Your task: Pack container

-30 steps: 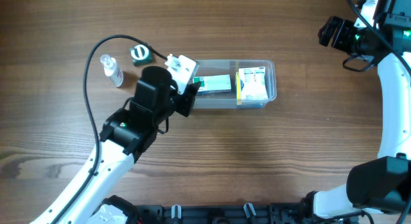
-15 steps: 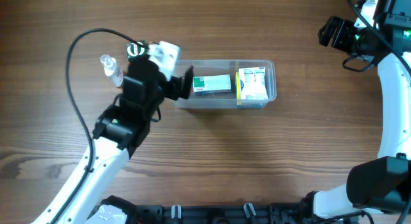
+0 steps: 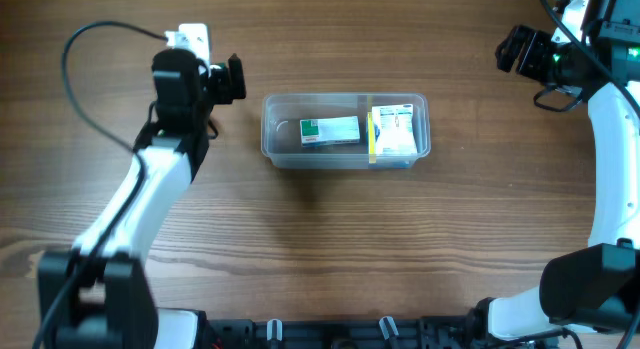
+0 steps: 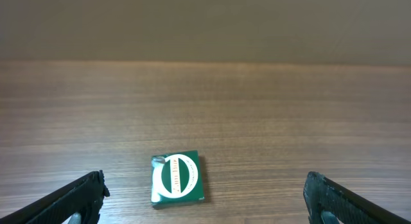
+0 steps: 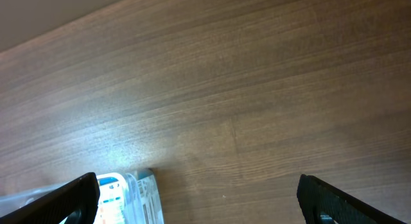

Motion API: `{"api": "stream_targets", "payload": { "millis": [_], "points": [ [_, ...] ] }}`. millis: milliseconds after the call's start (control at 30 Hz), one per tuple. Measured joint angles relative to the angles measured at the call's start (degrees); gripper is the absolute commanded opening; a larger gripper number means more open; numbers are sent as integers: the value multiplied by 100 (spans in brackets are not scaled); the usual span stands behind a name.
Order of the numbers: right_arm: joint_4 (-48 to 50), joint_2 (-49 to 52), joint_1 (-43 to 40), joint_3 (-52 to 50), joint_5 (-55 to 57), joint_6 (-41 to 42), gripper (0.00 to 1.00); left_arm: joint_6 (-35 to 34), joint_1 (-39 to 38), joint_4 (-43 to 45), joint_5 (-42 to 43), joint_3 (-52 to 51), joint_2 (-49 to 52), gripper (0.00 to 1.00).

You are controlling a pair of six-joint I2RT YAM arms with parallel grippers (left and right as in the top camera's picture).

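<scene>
Looking down, we find the container [image 3: 282,141] lying lengthwise on the wooden table [image 3: 450,239]. A green-and-white box [image 3: 330,131] sits in its middle, a white-and-yellow box [image 3: 393,131] fills its right end, and its left end is bare. The left gripper [image 3: 233,79] hovers just off the container's far left corner. Its fingers [image 4: 77,195] are spread wide, with nothing between them. Our left wrist camera shows a small green box [image 4: 177,179] flat on the table below that gripper, outside the container. The right gripper [image 3: 513,51] hangs well apart from the container's right end, on the far side, with its fingers [image 5: 70,195] also wide and empty.
</scene>
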Motion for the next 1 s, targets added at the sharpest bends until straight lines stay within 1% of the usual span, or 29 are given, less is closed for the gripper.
{"api": "stream_targets", "payload": {
  "millis": [100,267,567,833,1000],
  "points": [
    [-2,0,0,0,0,0,100,-4,0,26,0,297,588,100],
    [-2,0,0,0,0,0,100,-24,0,199,-2,662,1200,100],
    [-2,0,0,0,0,0,100,-240,0,612,-264,844,1692,100],
    [-2,0,0,0,0,0,100,-387,0,667,-581,844,2194,100],
    [-2,0,0,0,0,0,100,-455,26,675,-678,844,2267,100]
  ]
}}
